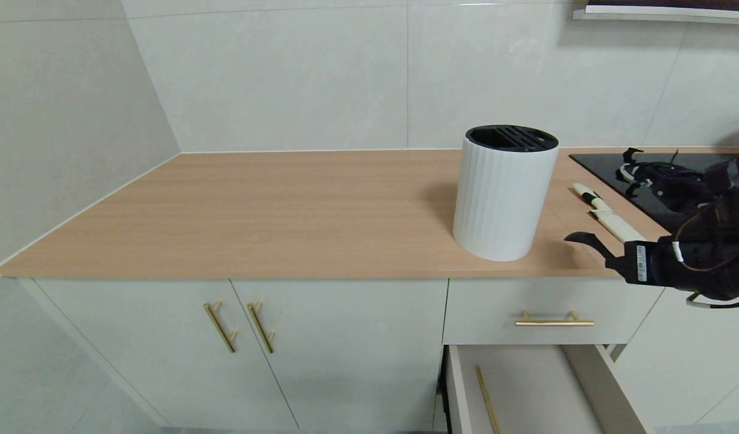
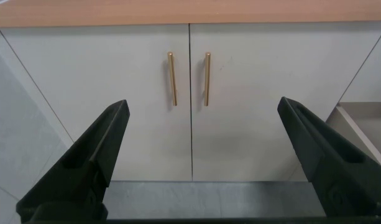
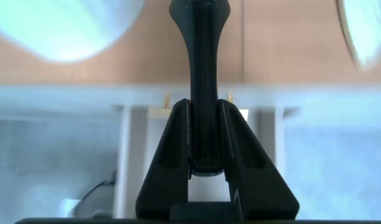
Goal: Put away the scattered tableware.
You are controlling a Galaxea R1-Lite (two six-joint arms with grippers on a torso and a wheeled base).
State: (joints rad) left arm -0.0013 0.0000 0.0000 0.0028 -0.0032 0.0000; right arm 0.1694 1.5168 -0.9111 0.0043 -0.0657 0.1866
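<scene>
A white ribbed holder [image 1: 503,196] with a black slotted top stands on the wooden counter [image 1: 285,211]. Right of it lies a cream-handled knife [image 1: 607,215]. My right gripper [image 1: 619,260] [image 3: 204,107] hovers over the counter's front edge, right of the holder, shut on a slim black utensil [image 1: 583,239] [image 3: 201,56] that points toward the holder. What kind of utensil it is I cannot tell. Down in front of the cupboard doors [image 2: 190,112], my left gripper [image 2: 202,109] is open with nothing between its fingers.
A black hob [image 1: 598,166] is set into the counter at the far right. Below the counter, a lower drawer [image 1: 526,386] [image 2: 364,118] is pulled open under a shut one with a gold handle [image 1: 554,322]. Tiled walls enclose the back and left.
</scene>
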